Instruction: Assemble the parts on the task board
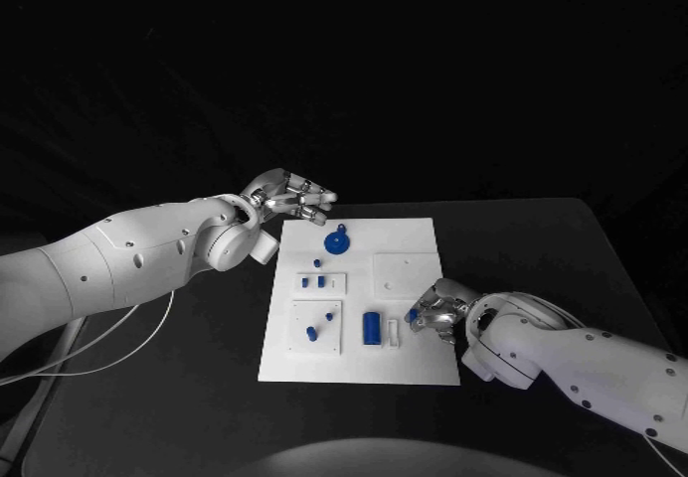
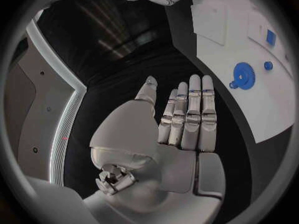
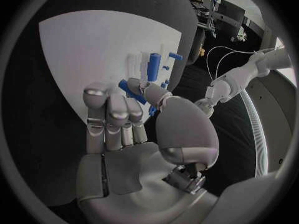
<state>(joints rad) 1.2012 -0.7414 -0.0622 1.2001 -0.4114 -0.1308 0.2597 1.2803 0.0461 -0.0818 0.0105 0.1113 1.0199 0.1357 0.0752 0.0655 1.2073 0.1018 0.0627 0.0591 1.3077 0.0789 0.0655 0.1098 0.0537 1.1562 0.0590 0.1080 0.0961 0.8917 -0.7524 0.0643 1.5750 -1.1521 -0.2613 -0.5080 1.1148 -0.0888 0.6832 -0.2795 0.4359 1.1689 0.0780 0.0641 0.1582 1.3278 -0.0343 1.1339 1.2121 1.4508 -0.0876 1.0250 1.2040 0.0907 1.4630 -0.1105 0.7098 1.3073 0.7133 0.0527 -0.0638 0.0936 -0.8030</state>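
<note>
Overhead, the left hand (image 1: pixel 291 196) hovers open and empty just beyond the task board's (image 1: pixel 409 238) far corner, near the round blue part (image 1: pixel 337 241). The right wrist view shows the right hand (image 3: pixel 127 129) pinching a blue part (image 3: pixel 132 90) over the board.

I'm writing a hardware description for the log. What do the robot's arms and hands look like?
Both arms are smooth white shells with small dark screw dots and rounded joints. The left arm trails a thin white cable beneath it; the right arm is similar. The left hand and right hand are silver metal with segmented fingers and pale fingertips.
</note>
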